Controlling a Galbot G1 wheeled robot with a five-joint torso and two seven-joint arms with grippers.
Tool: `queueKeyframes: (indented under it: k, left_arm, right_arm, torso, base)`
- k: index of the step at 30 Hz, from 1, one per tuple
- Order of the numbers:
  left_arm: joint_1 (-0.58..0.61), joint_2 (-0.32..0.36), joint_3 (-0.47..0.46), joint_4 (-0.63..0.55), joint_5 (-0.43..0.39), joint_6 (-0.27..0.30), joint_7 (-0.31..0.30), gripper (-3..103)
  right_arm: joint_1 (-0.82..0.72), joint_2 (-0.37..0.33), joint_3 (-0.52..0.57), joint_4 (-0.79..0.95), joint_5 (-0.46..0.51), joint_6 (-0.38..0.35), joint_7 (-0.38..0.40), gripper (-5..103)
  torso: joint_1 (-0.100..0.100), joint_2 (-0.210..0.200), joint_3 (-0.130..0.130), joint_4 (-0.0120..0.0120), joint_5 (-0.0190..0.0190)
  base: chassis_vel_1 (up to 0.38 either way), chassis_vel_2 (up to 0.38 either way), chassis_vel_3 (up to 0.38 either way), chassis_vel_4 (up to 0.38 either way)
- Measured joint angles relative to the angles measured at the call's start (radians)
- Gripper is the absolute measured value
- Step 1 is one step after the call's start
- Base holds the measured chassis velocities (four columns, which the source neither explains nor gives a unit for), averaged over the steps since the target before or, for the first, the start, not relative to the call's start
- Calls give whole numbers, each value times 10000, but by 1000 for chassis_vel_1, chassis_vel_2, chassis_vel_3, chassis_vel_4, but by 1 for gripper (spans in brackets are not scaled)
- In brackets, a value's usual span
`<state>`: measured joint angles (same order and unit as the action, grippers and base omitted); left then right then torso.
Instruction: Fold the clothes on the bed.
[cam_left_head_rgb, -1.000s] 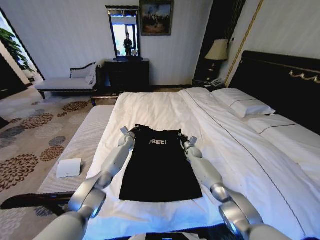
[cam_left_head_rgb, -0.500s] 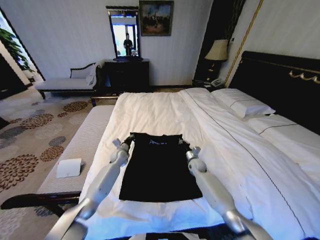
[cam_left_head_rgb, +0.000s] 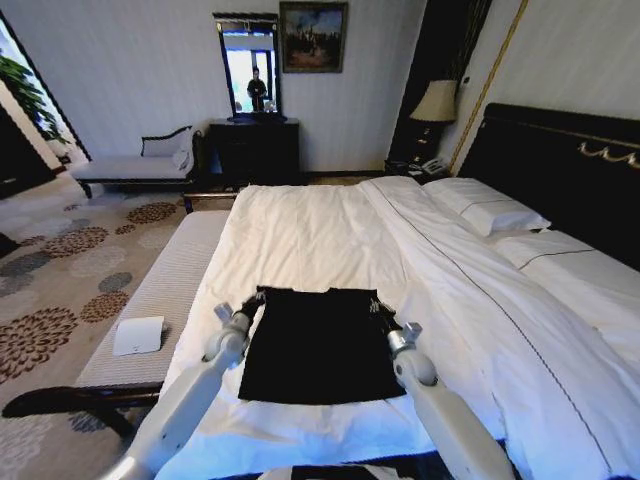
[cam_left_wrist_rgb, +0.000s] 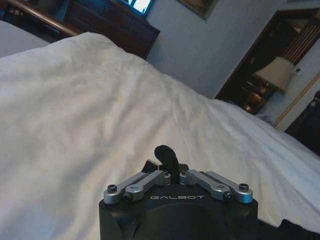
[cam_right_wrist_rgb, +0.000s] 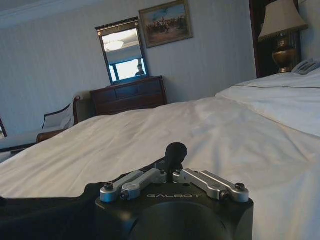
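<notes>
Both arms have drawn back, left tool (cam_left_head_rgb: 248, 303) and right tool (cam_left_head_rgb: 381, 310) pinching the T-shirt (cam_left_head_rgb: 318, 345) top folded.

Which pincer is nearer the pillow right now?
Right. The right pincer holds the T-shirt's top corner on the side toward the pillow; the left pincer holds the opposite top corner, on the side away from it.

Black T-shirt (cam_left_head_rgb: 318, 345) on white bed (cam_left_head_rgb: 320, 235); brown floral carpet (cam_left_head_rgb: 60, 290).
</notes>
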<state>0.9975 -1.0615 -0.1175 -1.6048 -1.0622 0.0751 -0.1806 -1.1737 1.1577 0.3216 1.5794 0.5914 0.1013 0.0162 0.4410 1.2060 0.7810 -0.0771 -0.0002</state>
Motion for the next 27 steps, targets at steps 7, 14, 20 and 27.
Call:
queueKeyframes:
  k: [7, 14, 20, 27]
  left_arm:
    - [1085, 300, -270, -458, 912, -80, 244, 2]
    - [1732, 373, -550, -1145, 1110, -114, 230, 2]
    - [2509, 380, -814, -1652, 1515, -213, 253, 2]
    - [3230, 49, -1110, -1561, 1913, -301, 353, 2]
  right_arm:
    - [-1151, 369, 385, 791, -359, 55, -24, 1]
    - [-2115, 597, 712, 1307, -615, 189, -102, 1]
    - [-2659, 720, 897, 1457, -794, 370, -212, 1]
    - [-3123, 812, 1196, 1828, -788, 395, -229, 1]
  torso:
    - [2, -2, 2, 0, 0]
    - [1, -1, 1, -1, 0]
    - [1, -1, 1, 0, 3]
    - [1, -1, 2, 1, -1]
  base:
    - [0, 0, 0, 0]
    - [0, 0, 0, 0]
    - [0, 0, 0, 0]
    - [0, 0, 0, 0]
